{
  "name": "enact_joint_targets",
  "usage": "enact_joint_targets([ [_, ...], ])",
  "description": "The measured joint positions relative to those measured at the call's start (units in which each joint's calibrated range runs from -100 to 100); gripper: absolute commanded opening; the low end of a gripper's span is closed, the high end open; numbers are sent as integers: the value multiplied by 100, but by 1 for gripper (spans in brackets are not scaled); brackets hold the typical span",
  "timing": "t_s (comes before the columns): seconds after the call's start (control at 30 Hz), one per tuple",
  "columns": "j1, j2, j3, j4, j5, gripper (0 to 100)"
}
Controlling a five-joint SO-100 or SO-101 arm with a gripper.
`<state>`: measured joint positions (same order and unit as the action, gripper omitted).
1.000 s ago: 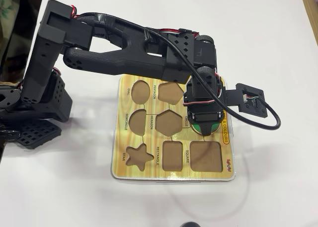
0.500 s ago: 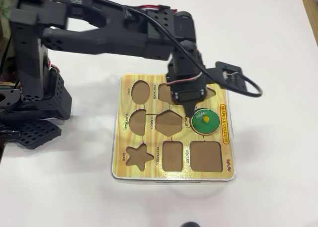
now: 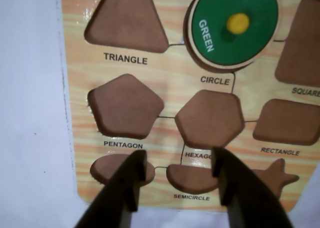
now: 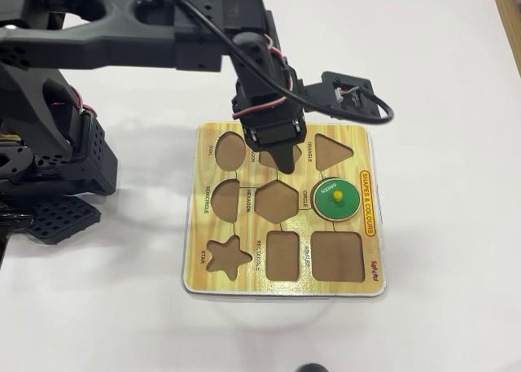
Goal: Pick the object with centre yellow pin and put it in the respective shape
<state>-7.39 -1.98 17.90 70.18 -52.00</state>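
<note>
In the overhead view the black arm [image 4: 122, 38] reaches in from the left over the white surface [image 4: 440, 63], and its claw [image 4: 281, 162] hangs above the upper middle of the puzzle board [image 4: 358, 282], near the pentagon cutout [image 4: 264, 148]. The claw's two fingers stand apart with nothing between them; the wrist view shows them as dark prongs [image 3: 131, 180] at the bottom edge with the board visible in the gap.

To the right of the claw, and apart from it, the green disc [image 4: 334, 199] lies in the round cutout labelled CIRCLE [image 3: 191, 41]. The disc is flat and round, with a bright green face, a pale wooden rim and a small yellow knob at its middle; the word GREEN is printed in white on its top (clearest in the wrist view [image 3: 235, 26]). In the wrist view a thin crescent of brown recess shows along its left side, so whether it sits fully flush cannot be told.

The triangle cutout [image 4: 330, 150] lies just above the disc in the overhead view, the square cutout [image 4: 337, 256] just below it.
</note>
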Motion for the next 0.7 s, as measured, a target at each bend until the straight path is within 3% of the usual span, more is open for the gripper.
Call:
enact_joint_targets([
  [0.7, 9, -2758, 2167, -34, -16, 15],
])
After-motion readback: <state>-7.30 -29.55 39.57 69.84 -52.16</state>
